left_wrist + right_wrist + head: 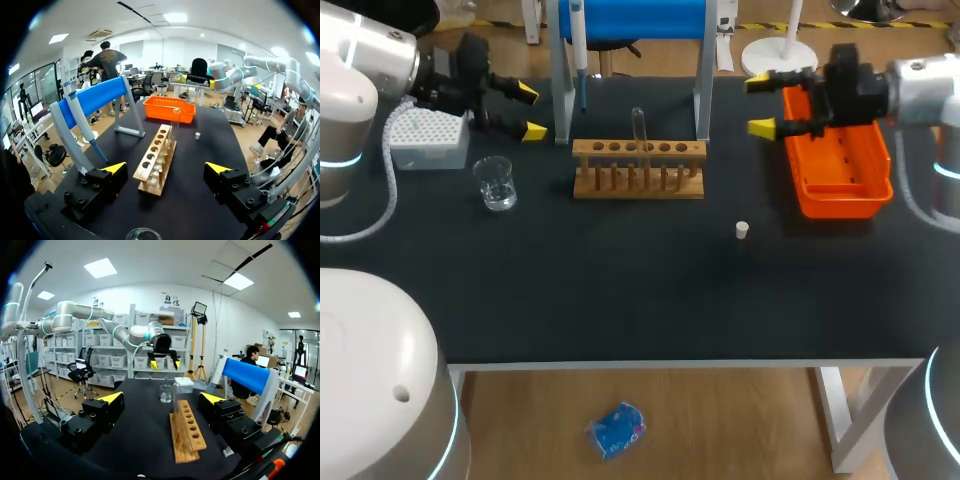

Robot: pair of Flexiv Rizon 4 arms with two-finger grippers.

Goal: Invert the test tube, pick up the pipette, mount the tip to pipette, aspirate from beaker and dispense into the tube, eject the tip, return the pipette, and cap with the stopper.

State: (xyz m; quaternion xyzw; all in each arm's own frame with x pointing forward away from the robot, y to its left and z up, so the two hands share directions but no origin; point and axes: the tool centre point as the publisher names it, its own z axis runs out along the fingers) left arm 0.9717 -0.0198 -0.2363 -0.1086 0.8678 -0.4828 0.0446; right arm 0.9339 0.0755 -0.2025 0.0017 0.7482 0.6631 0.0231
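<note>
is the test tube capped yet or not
Not capped: the stopper lies alone on the table, apart from the test tube, which stands upright in the wooden rack.

Test tube [638, 128] standing in rack [680, 150], stopper [742, 230] apart

black table [620, 300], orange tray [835, 208], tan rack [638, 185], blue stand [640, 18], white stopper [742, 230], white tip box [425, 138]
</note>
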